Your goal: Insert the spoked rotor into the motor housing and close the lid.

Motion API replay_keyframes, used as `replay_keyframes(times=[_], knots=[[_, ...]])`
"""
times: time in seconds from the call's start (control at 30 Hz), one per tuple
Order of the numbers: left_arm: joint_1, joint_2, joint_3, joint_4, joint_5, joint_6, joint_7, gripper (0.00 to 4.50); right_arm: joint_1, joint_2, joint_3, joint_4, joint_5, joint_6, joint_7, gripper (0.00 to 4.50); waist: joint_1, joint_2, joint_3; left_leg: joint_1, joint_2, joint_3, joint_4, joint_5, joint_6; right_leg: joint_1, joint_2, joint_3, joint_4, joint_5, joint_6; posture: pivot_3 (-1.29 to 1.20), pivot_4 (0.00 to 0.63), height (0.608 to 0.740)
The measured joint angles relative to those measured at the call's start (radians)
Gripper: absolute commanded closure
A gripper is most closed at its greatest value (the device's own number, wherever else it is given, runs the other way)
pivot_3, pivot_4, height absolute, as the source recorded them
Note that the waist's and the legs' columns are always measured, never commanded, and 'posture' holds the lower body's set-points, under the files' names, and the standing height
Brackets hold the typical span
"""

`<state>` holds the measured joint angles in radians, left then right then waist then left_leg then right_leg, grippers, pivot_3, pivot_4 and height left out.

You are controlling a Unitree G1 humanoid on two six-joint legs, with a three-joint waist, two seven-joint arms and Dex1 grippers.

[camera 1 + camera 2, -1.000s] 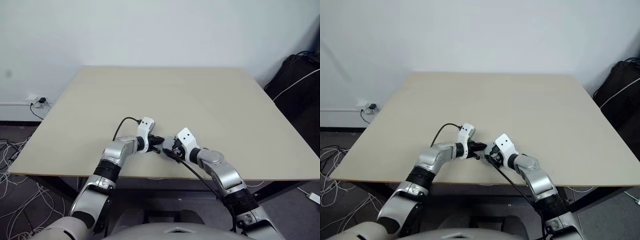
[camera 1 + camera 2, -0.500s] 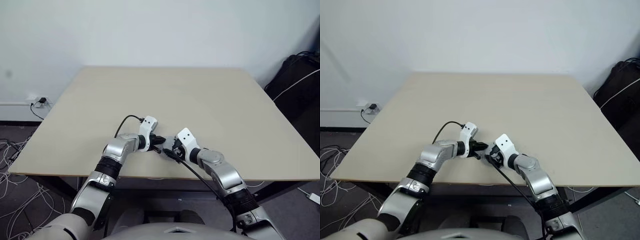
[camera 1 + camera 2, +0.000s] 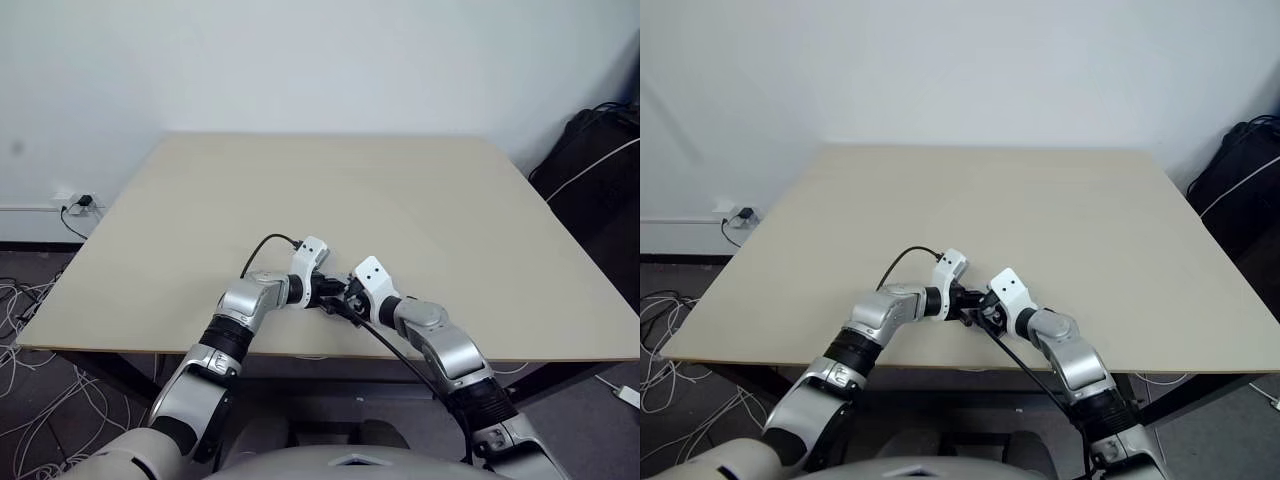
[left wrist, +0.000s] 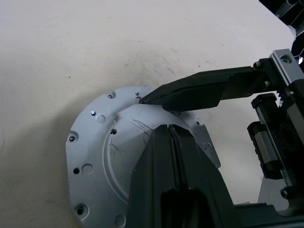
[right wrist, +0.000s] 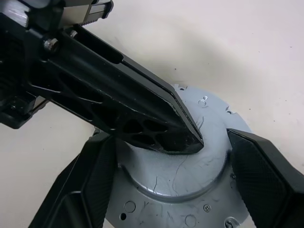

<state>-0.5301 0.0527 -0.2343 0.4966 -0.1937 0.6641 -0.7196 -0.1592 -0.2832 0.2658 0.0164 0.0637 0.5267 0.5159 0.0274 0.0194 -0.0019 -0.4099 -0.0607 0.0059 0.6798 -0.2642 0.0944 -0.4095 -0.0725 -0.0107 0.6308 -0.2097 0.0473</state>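
A broad beige rectangular table (image 3: 400, 200) spans the middle of the head views, and the two grippers meet near its lower edge, just below centre. There a round silvery-grey metal lid (image 5: 209, 180), plain face with raised centre up, lies flat on the table. The right gripper (image 5: 175, 190) spreads its black fingers wide on either side of the raised centre, while the left gripper (image 4: 172, 129), fingers pressed together, has its tip over the lid's centre.

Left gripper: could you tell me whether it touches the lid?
Cannot tell: the right wrist view shows the left gripper over the raised centre of the lid, neither contact nor gap plain.
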Motion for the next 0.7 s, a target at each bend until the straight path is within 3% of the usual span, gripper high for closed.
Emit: replay_keyframes(times=[0.7], knots=[[-0.001,-0.002,-0.013,0.002,0.004,-0.014,-0.002,4.50,0.253,-0.073,-0.069,-0.315,0.013,0.085,-0.073,0.02,0.005,-0.003,0.002,-0.002,0.000,0.000,0.000,0.000,0.001,0.000,-0.001,-0.001,-0.002,0.000,0.000,0.00,0.000,0.740]])
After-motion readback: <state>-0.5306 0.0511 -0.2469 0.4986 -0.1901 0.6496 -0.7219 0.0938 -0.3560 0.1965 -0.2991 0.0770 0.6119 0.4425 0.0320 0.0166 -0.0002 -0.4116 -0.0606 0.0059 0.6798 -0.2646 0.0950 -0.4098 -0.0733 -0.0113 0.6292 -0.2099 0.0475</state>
